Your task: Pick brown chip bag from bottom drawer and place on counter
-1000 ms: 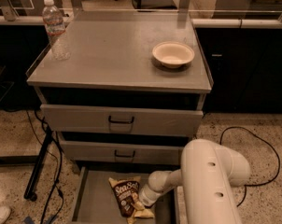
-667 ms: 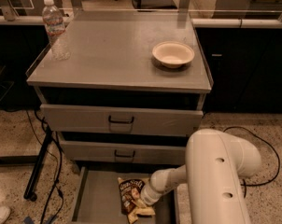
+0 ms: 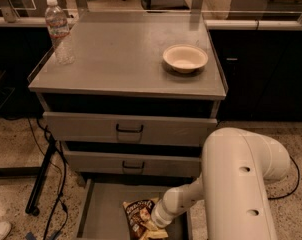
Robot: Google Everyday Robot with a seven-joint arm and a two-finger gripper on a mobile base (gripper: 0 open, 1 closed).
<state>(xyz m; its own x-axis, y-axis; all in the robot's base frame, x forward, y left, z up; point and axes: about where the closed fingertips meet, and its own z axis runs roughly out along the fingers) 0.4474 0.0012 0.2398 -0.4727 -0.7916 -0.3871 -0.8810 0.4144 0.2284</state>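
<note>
Brown chip bag (image 3: pixel 137 213), white-lettered, lies in bottom drawer (image 3: pixel 98 209) beneath hand (image 3: pixel 155 230).

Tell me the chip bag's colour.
Bag: dark brown, white lettering, in the camera view; end effector at its lower edge.

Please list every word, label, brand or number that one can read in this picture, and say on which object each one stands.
Nothing can be quoted with certainty.
brown chip bag: white lettering near its top, too blurred to read.
water bottle: a label band, its text too small to read.
bowl: no text.
gripper, down on the bag in the bottom drawer: no marking shows.
</note>
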